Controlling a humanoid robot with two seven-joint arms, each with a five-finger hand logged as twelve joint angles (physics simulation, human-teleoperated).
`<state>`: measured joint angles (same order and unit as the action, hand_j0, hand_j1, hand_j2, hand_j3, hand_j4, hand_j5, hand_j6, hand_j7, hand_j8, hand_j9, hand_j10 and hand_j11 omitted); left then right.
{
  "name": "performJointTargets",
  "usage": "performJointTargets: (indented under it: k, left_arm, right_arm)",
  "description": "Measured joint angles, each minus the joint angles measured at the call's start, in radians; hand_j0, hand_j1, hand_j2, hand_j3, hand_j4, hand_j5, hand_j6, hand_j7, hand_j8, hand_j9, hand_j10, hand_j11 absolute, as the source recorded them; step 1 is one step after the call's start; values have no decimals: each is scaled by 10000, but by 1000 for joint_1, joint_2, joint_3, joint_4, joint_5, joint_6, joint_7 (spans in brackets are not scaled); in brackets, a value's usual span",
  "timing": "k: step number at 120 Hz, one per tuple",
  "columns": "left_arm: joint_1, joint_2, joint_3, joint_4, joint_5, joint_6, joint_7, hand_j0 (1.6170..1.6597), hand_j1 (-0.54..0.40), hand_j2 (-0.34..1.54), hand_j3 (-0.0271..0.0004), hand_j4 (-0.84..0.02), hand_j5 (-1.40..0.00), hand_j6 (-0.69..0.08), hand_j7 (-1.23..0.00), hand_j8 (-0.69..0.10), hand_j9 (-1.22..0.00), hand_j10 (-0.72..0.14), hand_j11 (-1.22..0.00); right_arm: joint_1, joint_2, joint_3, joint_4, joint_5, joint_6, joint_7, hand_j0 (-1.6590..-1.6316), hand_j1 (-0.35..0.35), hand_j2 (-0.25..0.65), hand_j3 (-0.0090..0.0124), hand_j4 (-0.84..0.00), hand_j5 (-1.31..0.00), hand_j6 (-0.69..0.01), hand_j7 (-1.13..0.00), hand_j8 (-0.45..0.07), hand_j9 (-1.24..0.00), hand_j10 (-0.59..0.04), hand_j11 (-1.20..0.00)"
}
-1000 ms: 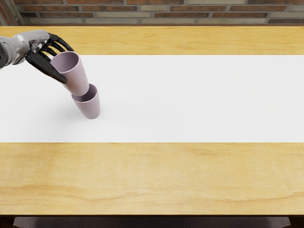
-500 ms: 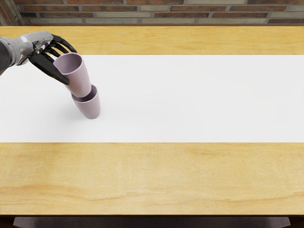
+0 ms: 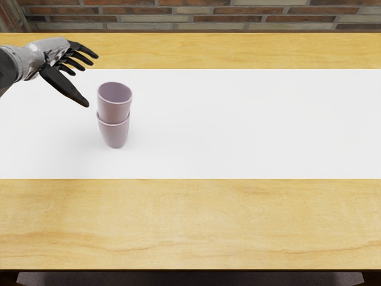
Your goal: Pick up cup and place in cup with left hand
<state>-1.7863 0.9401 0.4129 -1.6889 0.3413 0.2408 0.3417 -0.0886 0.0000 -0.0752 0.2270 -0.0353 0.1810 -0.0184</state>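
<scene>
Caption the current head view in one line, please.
Left hand open beside two stacked cups, the upper cup sitting in the lower cup.

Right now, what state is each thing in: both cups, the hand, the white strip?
Upper cup: upright, its lower part inside the other cup, mouth up and uncovered, released.
Lower cup: upright on the white strip, holding the upper cup.
Left hand: open, fingers spread, holding nothing, beside the upper cup.
White strip: flat, lying across the wooden table.

one cup (image 3: 114, 104) nested upright in another, left hand (image 3: 70, 74) open nearby
</scene>
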Motion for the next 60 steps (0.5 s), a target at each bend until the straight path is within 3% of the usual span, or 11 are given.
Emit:
performJointTargets:
  k: [14,29,39,50,60]
  left_arm:
    - [16,2,-2,0,1,0,-2,16579,415,555,0,-2624,-3441,-2604,-3441,-2635,-3439,-2659,-3438]
    - [16,4,-21,6,1,-10,-5,16580,1761,321,0,-1495,-1944,-1489,-1943,-1505,-1941,-1514,-1940]
    - [24,69,-64,19,-5,-14,-5,16580,2330,221,0,-1018,-1311,-1018,-1310,-1028,-1308,-1030,-1306]
    - [85,134,-125,26,-14,-27,-5,16580,2740,150,0,-678,-857,-683,-855,-689,-853,-686,-852]
    - [143,150,-179,37,-18,-97,-4,16580,2987,106,0,-473,-583,-480,-581,-484,-579,-479,-577]
  right_arm:
    - [0,0,0,0,0,0,0,-16581,-3309,-32,0,-148,-195,-147,-195,-148,-195,-149,-195]
    - [0,0,0,0,0,0,0,-16581,-3309,-32,0,-149,-195,-147,-195,-148,-195,-149,-195]
    - [0,0,0,0,0,0,0,-16581,-3310,-32,0,-149,-195,-148,-195,-149,-195,-149,-195]
    - [0,0,0,0,0,0,0,-16581,-3309,-32,0,-148,-195,-147,-195,-148,-195,-148,-195]
    - [0,0,0,0,0,0,0,-16581,-3309,-32,0,-148,-195,-146,-195,-147,-195,-148,-195]
